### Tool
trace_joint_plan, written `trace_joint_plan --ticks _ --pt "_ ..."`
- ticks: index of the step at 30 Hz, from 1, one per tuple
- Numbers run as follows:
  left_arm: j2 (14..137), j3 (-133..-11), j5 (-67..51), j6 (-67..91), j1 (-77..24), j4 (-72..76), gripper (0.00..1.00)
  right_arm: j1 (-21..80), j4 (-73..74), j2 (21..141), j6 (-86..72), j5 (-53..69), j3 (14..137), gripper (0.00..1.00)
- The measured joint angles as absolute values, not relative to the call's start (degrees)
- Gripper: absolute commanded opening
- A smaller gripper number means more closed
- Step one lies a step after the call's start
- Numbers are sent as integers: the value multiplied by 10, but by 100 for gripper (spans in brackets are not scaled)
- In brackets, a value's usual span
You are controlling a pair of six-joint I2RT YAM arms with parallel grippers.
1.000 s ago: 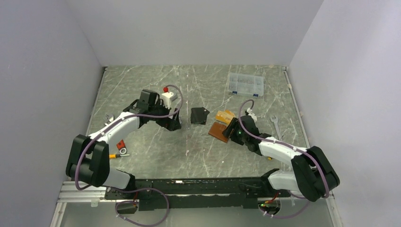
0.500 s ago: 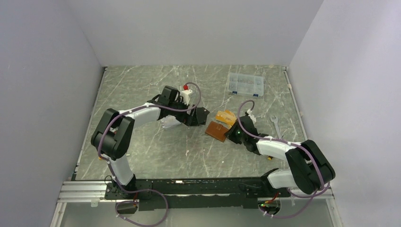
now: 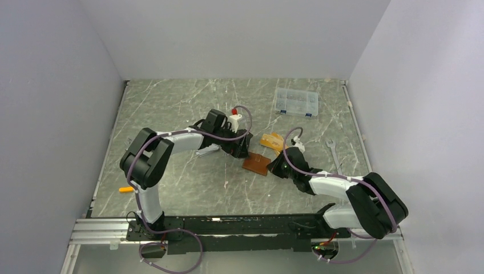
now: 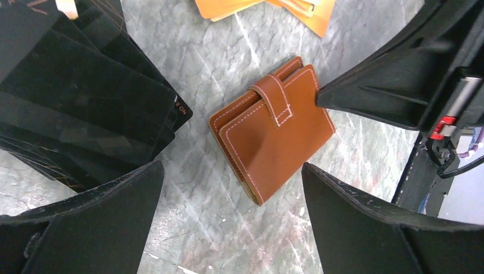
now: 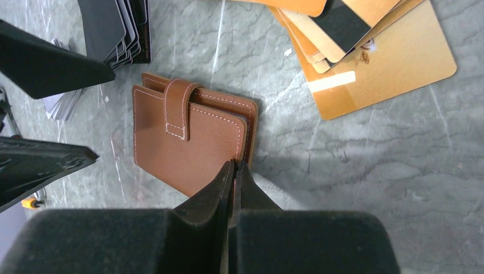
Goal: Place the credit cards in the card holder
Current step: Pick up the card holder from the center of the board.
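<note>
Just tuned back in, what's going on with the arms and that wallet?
The tan-brown leather folding card holder lies closed, tab across. The right gripper is shut, tips against the holder's edge, pinching it. The left gripper hangs open over it, beside the pile of black plastic cards. The orange-gold cards lie loose nearby; neither gripper holds a card.

Grey-veined marble tabletop (image 3: 188,188), pale walls (image 3: 240,40)
</note>
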State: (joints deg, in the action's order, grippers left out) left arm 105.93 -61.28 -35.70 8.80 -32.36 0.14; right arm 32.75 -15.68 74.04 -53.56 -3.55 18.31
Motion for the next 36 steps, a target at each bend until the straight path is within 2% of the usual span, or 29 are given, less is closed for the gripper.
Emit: trace_joint_plan --ticks 13,18,23,27,34,36 --pt "1077 -611 -328 93 -354 8 94 349 -204 748 -542 -59 156 0" --pt "1080 -611 -330 102 -368 9 80 353 -234 766 -548 -60 153 0" --pt "1087 -613 -336 114 -369 15 74 357 -250 773 -556 -65 149 0" --pt "1088 -613 -331 115 -368 15 60 358 -258 773 -562 -69 145 0" --pt "1090 -606 -320 115 -362 21 42 359 -262 773 -566 -70 143 0" --pt "1090 -601 -322 117 -360 29 34 359 -263 773 -566 -69 143 0"
